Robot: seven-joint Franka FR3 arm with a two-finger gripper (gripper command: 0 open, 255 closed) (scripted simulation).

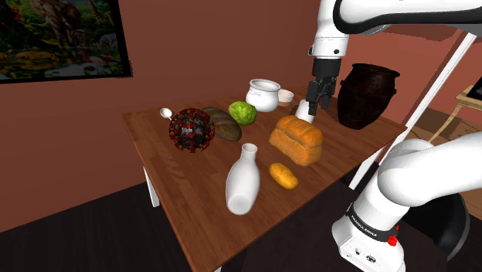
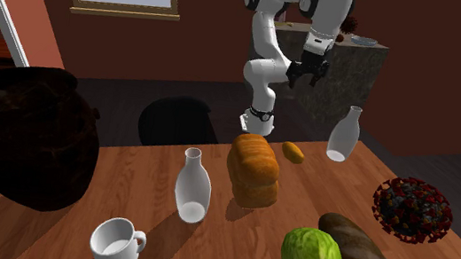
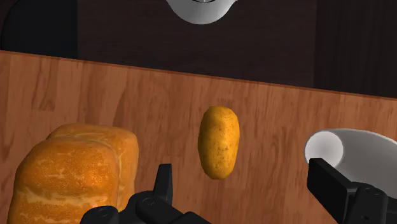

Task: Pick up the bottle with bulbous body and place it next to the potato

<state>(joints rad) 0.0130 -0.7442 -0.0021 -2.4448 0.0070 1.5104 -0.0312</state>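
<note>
Two white bottles stand on the wooden table (image 1: 193, 201). The rounder-bodied bottle (image 2: 193, 185) is beside the bread loaf (image 2: 253, 170), on the dark vase's side; its top (image 1: 303, 110) peeks out behind the loaf (image 1: 296, 139). The other bottle (image 1: 243, 179) (image 2: 343, 134) (image 3: 356, 149) stands by the orange-brown potato (image 1: 283, 175) (image 2: 293, 152) (image 3: 219, 141). My gripper (image 1: 314, 107) (image 2: 302, 74) (image 3: 248, 191) hangs open and empty, well above the table, over the gap between the loaf and the other bottle. Its fingers stand wide apart.
A large dark vase (image 1: 366, 94) sits at the table's far corner. A white jar (image 1: 263, 94), small cup (image 1: 286, 96), lettuce (image 1: 242, 113), dark long loaf (image 1: 224, 124), spiky red-black ball (image 1: 191, 129) and spoon (image 1: 165, 113) line the far side. A white mug (image 2: 117, 245) stands near the vase.
</note>
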